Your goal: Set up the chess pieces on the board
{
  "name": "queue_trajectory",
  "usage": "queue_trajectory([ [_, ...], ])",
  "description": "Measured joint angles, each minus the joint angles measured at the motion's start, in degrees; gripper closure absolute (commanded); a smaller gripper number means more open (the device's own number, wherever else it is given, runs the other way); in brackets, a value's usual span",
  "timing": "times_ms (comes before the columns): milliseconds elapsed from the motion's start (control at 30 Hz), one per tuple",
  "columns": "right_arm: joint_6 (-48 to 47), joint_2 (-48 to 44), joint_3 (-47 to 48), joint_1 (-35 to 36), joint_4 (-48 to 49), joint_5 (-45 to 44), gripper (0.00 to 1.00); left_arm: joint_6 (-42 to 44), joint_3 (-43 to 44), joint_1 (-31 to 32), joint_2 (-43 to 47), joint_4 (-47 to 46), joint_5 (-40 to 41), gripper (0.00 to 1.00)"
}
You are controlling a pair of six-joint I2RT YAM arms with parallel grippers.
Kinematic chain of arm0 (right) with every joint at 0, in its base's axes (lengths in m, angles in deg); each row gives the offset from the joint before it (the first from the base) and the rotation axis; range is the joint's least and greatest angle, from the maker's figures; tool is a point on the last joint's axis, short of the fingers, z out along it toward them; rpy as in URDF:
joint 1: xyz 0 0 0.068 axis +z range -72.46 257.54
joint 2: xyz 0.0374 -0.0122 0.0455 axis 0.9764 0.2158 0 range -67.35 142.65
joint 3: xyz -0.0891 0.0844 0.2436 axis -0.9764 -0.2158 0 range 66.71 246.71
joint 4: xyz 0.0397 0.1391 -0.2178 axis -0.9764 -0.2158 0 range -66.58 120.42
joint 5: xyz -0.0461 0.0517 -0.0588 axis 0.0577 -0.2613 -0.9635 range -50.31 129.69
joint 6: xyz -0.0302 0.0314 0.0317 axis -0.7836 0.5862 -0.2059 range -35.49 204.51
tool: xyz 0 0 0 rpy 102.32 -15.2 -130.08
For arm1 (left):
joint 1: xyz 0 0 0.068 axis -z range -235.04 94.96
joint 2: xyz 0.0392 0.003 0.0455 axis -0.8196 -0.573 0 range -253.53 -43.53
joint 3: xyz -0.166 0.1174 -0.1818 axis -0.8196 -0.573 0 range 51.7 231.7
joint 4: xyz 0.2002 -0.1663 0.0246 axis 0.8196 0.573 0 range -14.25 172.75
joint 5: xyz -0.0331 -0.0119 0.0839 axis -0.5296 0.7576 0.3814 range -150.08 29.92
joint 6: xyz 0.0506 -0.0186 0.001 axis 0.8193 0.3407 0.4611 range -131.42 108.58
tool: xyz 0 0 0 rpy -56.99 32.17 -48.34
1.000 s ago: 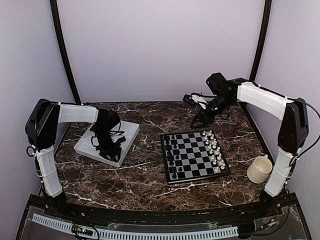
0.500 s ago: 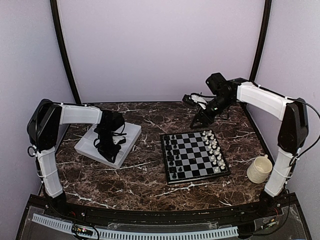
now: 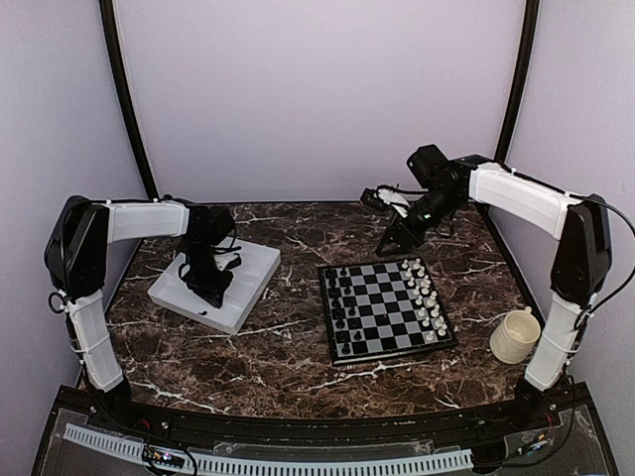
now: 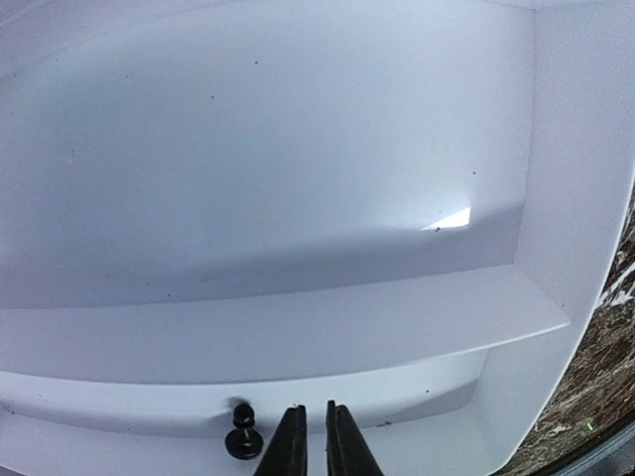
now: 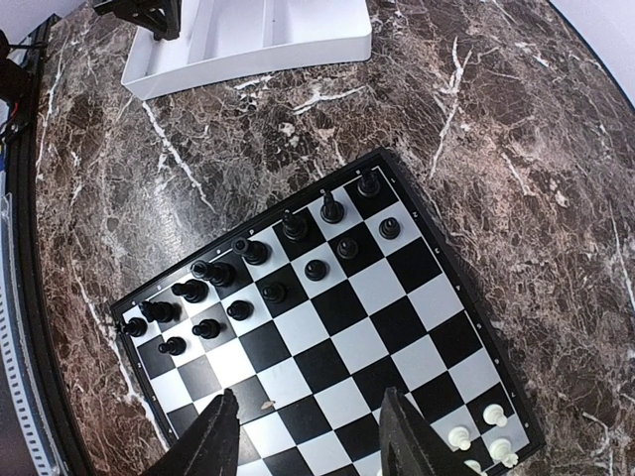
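Observation:
My left gripper (image 4: 310, 416) is down in the white tray's (image 4: 298, 198) near compartment, slightly open with nothing between its fingers. One black pawn (image 4: 243, 436) stands just left of the left finger, apart from it. From above, the left gripper (image 3: 203, 286) is over the tray (image 3: 253, 273). The board (image 3: 387, 307) carries black chess pieces (image 3: 340, 302) in its left columns and white ones (image 3: 425, 297) on the right. My right gripper (image 5: 309, 397) hangs open and empty above the board (image 5: 347, 327), with the black pieces (image 5: 274, 293) ahead of it.
A cream mug (image 3: 516, 335) stands right of the board near the right arm's base. The tray (image 5: 248, 40) lies left of the board on the marble table (image 3: 278, 347). Purple walls close in the back and both sides.
The left gripper's jaws are slightly apart, and its wrist has shifted a little back and left over the tray. The right arm has not moved.

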Motion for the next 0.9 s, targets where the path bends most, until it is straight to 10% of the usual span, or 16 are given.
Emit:
queue_trajectory([
  [367,-0.1,0.6,0.0,0.4,0.0,0.0,0.51,-1.2,0.7,-0.5,0.7,0.8,1.9,0.58],
  [900,-0.2,0.6,0.0,0.5,0.0,0.0,0.51,-5.2,-1.7,-6.5,2.0,0.4,5.1,0.59],
])
